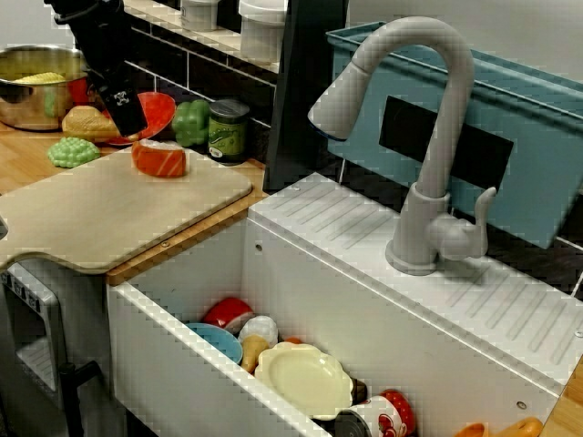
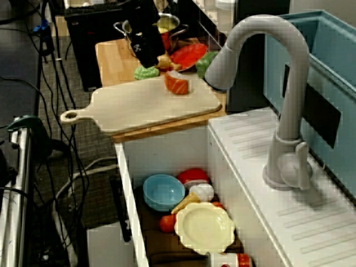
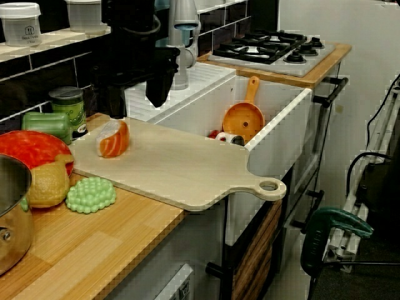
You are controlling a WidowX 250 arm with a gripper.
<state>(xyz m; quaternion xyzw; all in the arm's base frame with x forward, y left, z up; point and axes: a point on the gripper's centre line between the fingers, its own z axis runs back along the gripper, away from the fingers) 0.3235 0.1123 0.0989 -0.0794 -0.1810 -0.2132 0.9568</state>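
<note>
black gripper [image 3: 135, 107] hovering, jaws spread wide, holding nothing | orange-and-white toy salmon slice [image 3: 114, 139] lying on pale wooden cutting board [image 3: 187, 169], just below gripper | green knobbly toy [image 3: 91, 194] sitting beside board

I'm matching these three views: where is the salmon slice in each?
Front view: salmon slice upper left, at the far edge of the cutting board.
View from above: top centre, on the board's far end.
Side view: left of centre, on the board's left end.
Shared landmark: the cutting board.
</note>
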